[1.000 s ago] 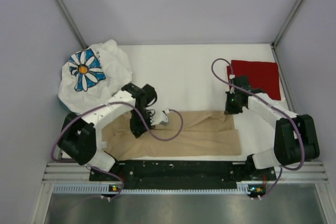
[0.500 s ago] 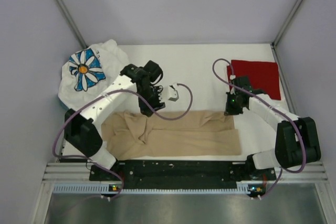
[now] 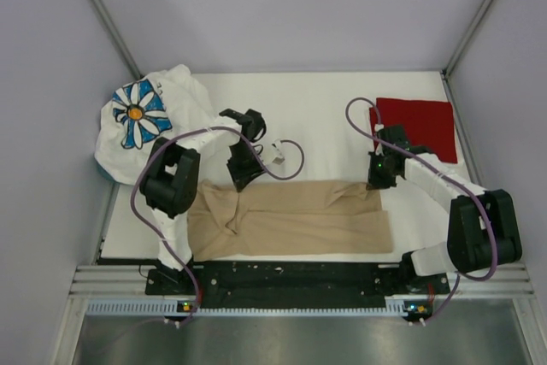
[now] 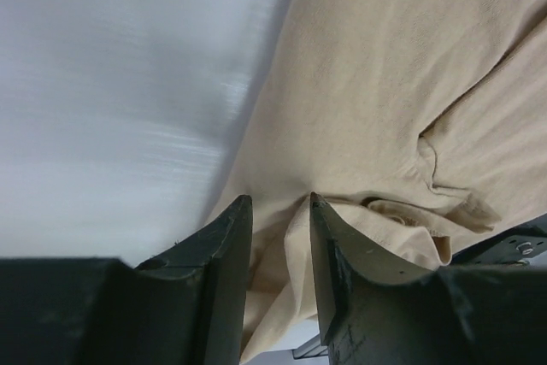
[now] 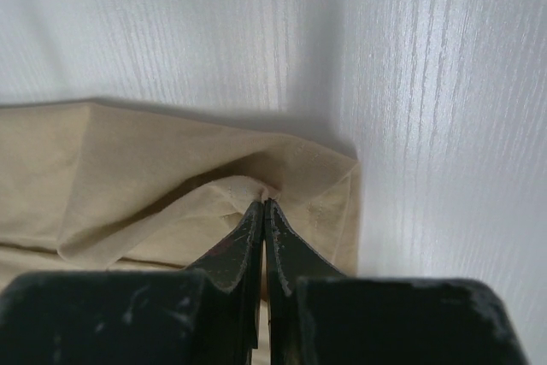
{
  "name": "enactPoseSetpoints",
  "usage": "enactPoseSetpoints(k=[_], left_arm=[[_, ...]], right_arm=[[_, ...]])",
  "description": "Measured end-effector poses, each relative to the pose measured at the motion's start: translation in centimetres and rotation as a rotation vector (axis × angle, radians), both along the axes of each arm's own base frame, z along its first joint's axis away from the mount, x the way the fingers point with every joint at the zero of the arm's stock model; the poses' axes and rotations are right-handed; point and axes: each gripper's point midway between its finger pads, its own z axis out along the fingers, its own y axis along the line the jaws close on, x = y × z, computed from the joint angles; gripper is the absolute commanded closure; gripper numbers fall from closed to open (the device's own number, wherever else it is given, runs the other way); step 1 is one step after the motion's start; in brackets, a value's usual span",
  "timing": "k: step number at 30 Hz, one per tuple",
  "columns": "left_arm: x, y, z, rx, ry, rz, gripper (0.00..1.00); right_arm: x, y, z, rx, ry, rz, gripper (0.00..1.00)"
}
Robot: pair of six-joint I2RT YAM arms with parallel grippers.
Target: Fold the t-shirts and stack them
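A plain, soft tan t-shirt [image 3: 299, 220] lies spread out along the near edge of the white table [image 3: 316, 117], stretched wide from left to right, with rumpled folds bunched on its left part and flatter cloth toward the right. The left gripper [image 3: 242, 174] hangs over the far edge of the left, rumpled part. In the left wrist view its two black fingers [image 4: 231, 245] stand partly apart, and tan cloth [image 4: 385, 83] shows in the gap between them and spreads away beyond, next to bare table [image 4: 111, 83]. Whether the pads press on the cloth cannot be told. The right gripper [image 3: 376, 179] sits at the far right corner of the tan t-shirt, and in its own wrist view the fingers are pressed tight together [image 5: 263, 204] on a small raised peak of the cloth [image 5: 128, 168], which tents up from the table around the pinch — the corner just beside it lies flat on the tabletop [image 5: 427, 126]. A dark red t-shirt [image 3: 419, 126] lies folded into a neat flat rectangle at the far right of the table, near the right gripper but apart from the tan one. A white t-shirt printed with a blue-and-orange daisy [image 3: 141, 117] sits crumpled in a loose heap at the far left corner — its flower faces up.
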Motion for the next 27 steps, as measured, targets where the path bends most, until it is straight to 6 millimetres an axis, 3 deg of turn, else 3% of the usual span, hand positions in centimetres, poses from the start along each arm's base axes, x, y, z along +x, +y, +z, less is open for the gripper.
enactPoseSetpoints(k=[5, 11, 16, 23, 27], left_arm=[[-1.3, 0.4, -1.2, 0.006, 0.037, -0.001, 0.63], [-2.3, 0.5, -1.0, -0.007, 0.061, -0.006, 0.69], [-3.0, 0.6, -0.9, -0.017, 0.067, -0.011, 1.00], [-3.3, 1.5, 1.0, -0.035, 0.006, -0.004, 1.00], [-3.8, 4.0, 3.3, -0.056, -0.059, 0.061, 1.00]], right_arm=[[0.0, -0.1, -0.1, -0.006, 0.001, -0.002, 1.00], [-0.1, -0.2, -0.4, -0.012, 0.011, -0.003, 1.00], [-0.1, -0.2, -0.4, -0.013, 0.014, -0.003, 1.00], [-0.4, -0.5, -0.6, -0.024, 0.028, -0.017, 1.00], [-1.8, -0.6, -1.0, -0.018, 0.057, -0.048, 1.00]])
